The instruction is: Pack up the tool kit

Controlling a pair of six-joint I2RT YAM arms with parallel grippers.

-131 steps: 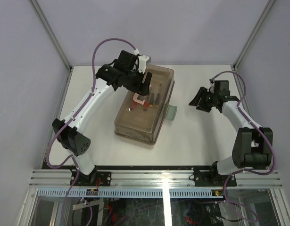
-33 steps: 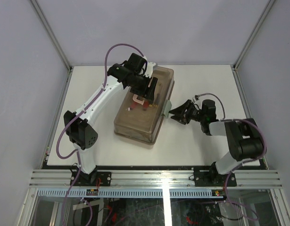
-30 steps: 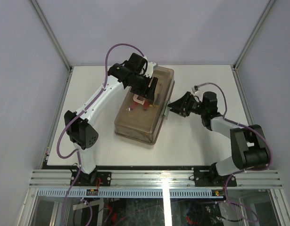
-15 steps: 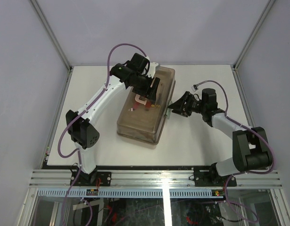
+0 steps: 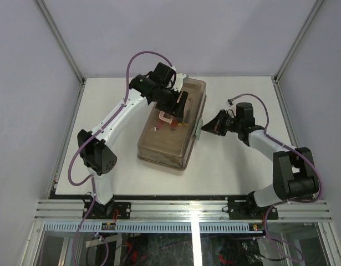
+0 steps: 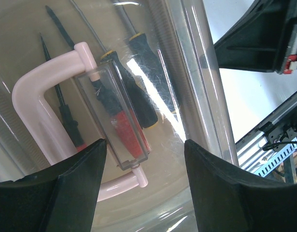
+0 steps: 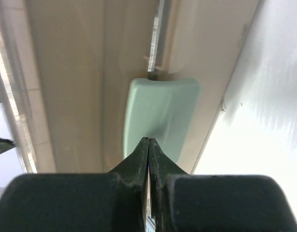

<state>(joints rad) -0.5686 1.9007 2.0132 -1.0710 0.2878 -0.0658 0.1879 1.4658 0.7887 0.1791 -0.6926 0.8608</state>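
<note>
The tan translucent toolbox (image 5: 159,147) lies slantwise on the table with its lid down. My left gripper (image 5: 178,105) hovers open over the lid, its jaws near the pink handle (image 6: 37,96). Through the lid I see screwdrivers (image 6: 138,92) with dark and red grips. My right gripper (image 5: 203,128) is at the box's right side. Its jaws are pressed together with nothing between them, and their tips (image 7: 148,140) rest at the pale green latch (image 7: 162,106), which lies against the box wall.
White table top (image 5: 237,166) stretches to the right of and in front of the box. A metal frame rail (image 5: 187,208) runs along the near edge. The enclosure walls rise at the back and sides.
My right gripper has shut its jaws, with the tips now at the green latch. The left arm has stayed over the lid.
</note>
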